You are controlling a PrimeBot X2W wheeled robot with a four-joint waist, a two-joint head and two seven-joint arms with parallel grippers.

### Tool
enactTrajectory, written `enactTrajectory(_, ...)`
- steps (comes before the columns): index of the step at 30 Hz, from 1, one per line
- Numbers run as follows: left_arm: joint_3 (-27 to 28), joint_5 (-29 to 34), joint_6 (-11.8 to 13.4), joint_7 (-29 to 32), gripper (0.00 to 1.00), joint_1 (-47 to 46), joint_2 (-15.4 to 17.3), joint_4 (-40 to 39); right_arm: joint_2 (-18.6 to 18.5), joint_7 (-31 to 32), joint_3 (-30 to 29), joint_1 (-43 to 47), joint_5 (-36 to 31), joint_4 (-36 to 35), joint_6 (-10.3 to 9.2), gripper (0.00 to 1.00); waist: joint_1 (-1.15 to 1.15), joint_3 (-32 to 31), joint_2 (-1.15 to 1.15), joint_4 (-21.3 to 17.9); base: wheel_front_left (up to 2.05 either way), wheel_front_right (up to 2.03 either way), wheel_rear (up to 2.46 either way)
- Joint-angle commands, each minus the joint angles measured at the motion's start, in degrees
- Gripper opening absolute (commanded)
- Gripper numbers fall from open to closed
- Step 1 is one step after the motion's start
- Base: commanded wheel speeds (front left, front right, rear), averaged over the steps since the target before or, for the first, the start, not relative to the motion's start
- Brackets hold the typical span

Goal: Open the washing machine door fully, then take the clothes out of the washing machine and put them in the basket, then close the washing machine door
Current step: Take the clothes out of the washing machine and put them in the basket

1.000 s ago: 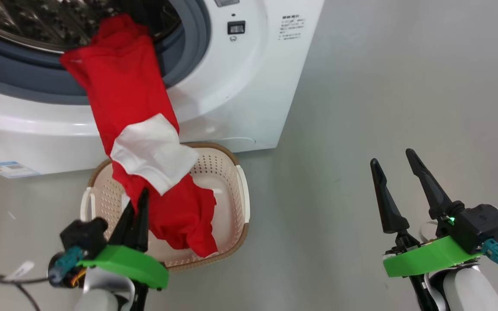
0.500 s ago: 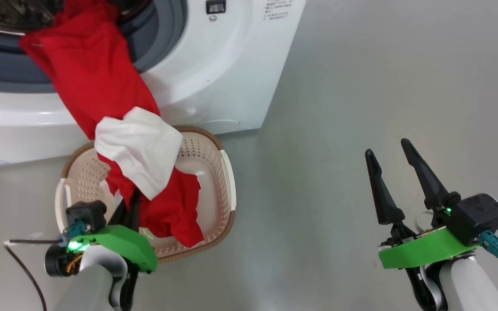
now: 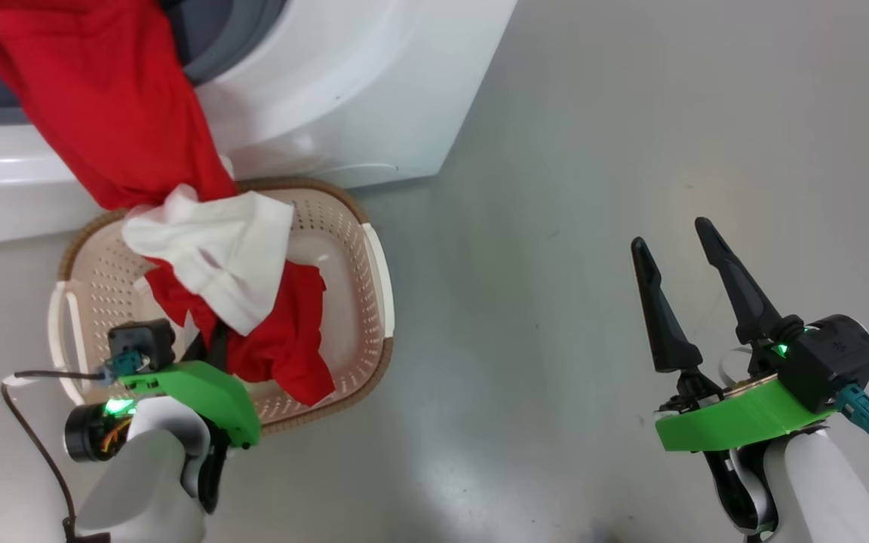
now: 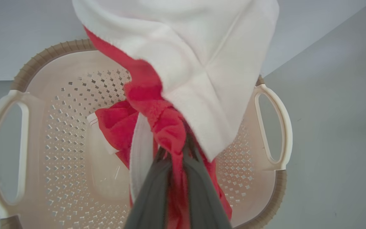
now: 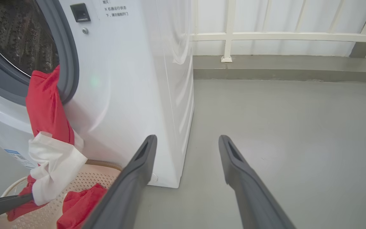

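Floor (image 3: 593, 151): smooth grey, faintly glossy, running flat from the robot to a low grey kerb (image 5: 281, 68) – a white railing (image 5: 265, 36) stands on that kerb.

Washing machine (image 3: 344, 90): white, standing on the floor, its round opening showing a grey ring and a steel drum.

Basket (image 3: 378, 256): cream, perforated, brown-rimmed, on the floor right against the machine's front.

Clothes (image 3: 102, 113): a red length with a white panel hangs from the machine's opening down over its front; the lower end lies inside the basket.

Left jaws: clenched on a bunched red fold of the clothes, above the basket's interior.

Right jaws: released and spread wide, grasping nothing – over bare floor, well apart from basket and machine.
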Motion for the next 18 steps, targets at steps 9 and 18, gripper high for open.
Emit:
enactTrajectory(9, 0.9, 0.2, -0.2, -0.7, 0.0, -3.3, 1.2, 6.3, -0.2, -0.4, 1.9, -1.5, 0.6, -1.6, 0.35, 1.0, 0.0, 3.7, 0.0, -1.3, 0.0, 0.0, 0.0)
enactTrajectory(18, 0.5, -0.2, 0.0, -0.2, 0.0, -4.7, 2.0, 8.9, -0.2, -0.4, 2.4, -2.7, 1.2, -1.8, 0.35, 1.0, 0.0, 6.3, 0.0, -2.1, 0.0, 0.0, 0.0)
